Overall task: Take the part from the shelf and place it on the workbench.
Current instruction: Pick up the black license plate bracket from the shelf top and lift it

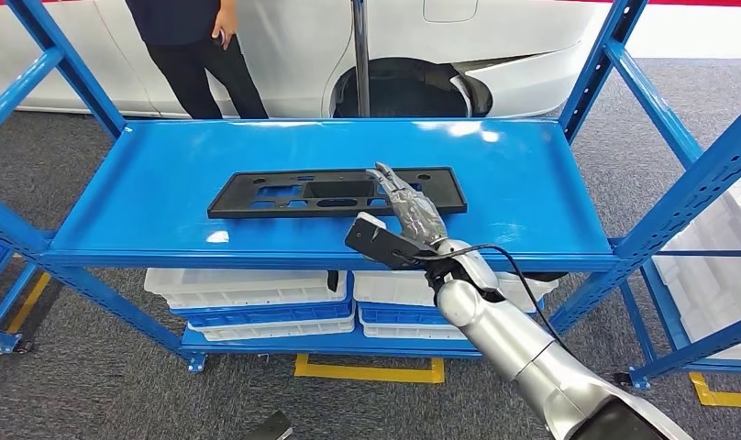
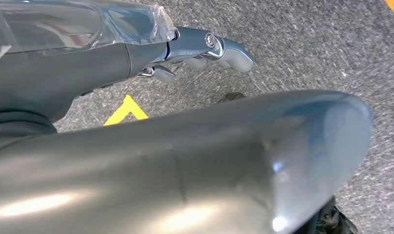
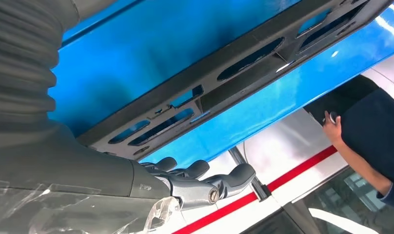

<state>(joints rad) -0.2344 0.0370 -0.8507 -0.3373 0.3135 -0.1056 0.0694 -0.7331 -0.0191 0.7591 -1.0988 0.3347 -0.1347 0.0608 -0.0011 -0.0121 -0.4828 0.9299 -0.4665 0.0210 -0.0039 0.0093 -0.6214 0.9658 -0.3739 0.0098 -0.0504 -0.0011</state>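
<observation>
Overhead, the right hand [image 1: 413, 213] hovers above the black part [image 1: 284, 194] on the shelf [image 1: 147, 192].

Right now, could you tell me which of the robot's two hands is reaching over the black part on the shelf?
The right hand, extended over the black part; the left hand hangs above the carpet.

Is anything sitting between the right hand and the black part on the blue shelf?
Nothing visible. The right hand is already over the near edge of the black part, which lies flat on the blue shelf with no other item around it.
</observation>
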